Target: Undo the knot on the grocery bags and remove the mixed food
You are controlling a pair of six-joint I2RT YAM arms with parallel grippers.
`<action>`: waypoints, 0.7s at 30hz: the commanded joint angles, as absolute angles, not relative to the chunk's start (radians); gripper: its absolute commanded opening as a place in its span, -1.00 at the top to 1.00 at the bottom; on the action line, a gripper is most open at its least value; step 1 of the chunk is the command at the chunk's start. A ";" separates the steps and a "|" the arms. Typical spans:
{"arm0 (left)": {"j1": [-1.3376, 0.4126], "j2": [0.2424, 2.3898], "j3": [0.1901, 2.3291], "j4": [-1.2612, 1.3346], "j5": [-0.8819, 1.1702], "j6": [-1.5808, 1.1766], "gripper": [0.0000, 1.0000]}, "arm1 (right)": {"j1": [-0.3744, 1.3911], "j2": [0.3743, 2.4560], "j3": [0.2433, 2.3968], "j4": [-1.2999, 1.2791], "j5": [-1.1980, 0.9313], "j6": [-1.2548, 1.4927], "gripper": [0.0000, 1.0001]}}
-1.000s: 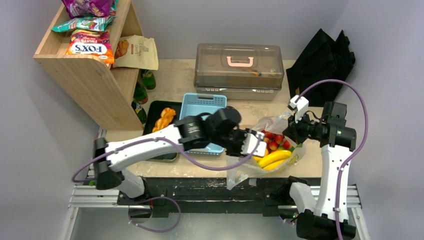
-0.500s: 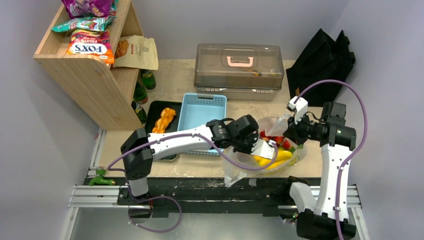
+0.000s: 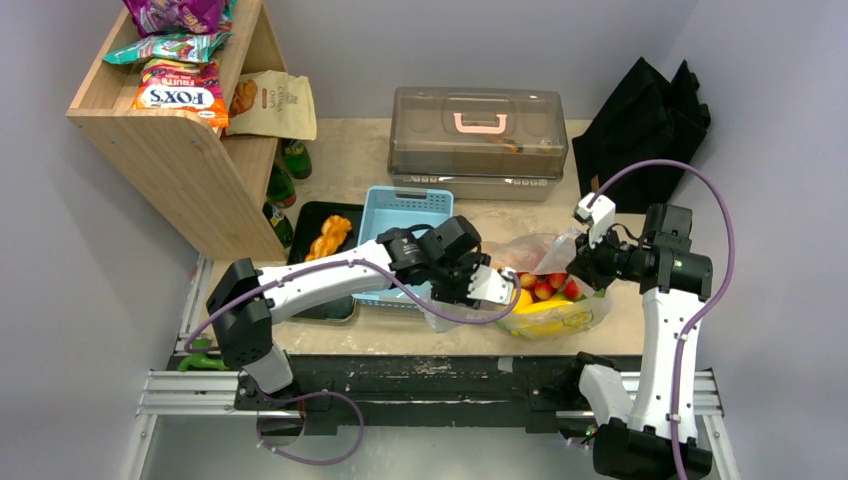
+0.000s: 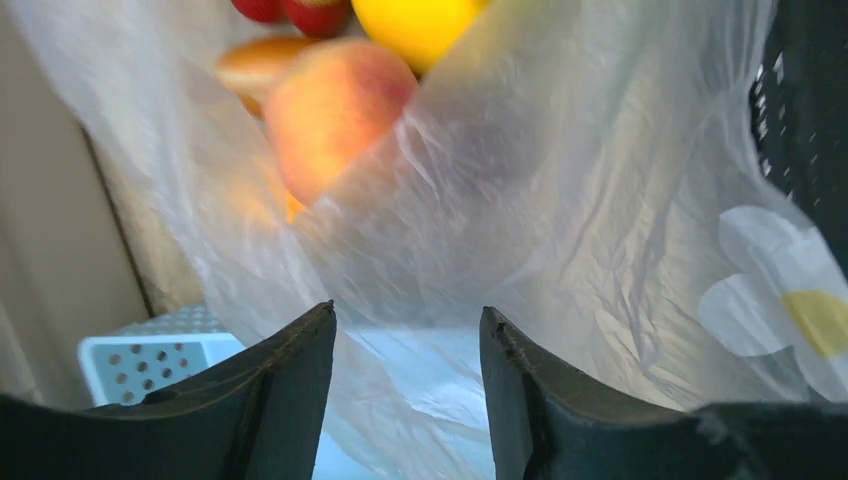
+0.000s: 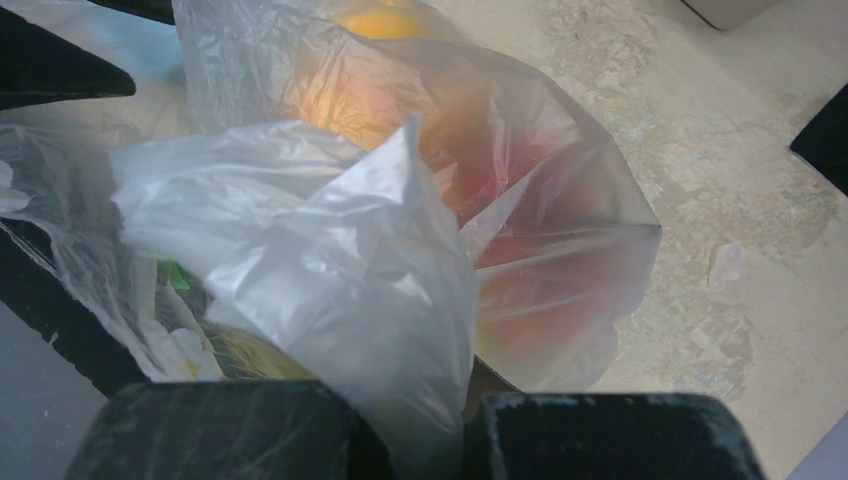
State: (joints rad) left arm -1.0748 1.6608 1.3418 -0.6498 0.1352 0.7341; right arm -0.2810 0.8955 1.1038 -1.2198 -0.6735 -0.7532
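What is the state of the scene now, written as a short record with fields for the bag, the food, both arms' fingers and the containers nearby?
bag: clear grocery bag, lying right of the blue basket
food in bag: banana, red fruits, peach
food outside: braided bread on the black tray
left fingers: open, bag film between them
right fingers: shut on a bunched part of the bag
behind: lidded clear box, pink handle

my left arm [image 3: 330, 280] stretched right across, left gripper [image 4: 405, 320] jaws parted. my right arm [image 3: 665, 330] bent inward, right gripper [image 5: 420, 400] pinched tight on grocery bag [image 5: 330, 270].
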 commanded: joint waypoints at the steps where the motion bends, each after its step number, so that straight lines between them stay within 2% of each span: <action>1: -1.096 1.615 1.479 -0.587 0.272 0.635 -0.08 | -0.280 0.888 1.108 -1.212 -0.707 -0.754 1.00; 8: -1.148 1.753 1.584 -0.440 0.273 0.586 -0.07 | -0.280 0.939 1.121 -1.153 -0.704 -0.621 1.00; 13: -1.152 1.843 1.615 -0.390 0.253 0.593 -0.28 | -0.280 0.957 1.127 -1.101 -0.709 -0.467 1.00; 21: -1.150 1.929 1.605 -0.359 0.136 0.660 -0.41 | -0.281 1.001 1.132 -1.048 -0.750 -0.310 1.00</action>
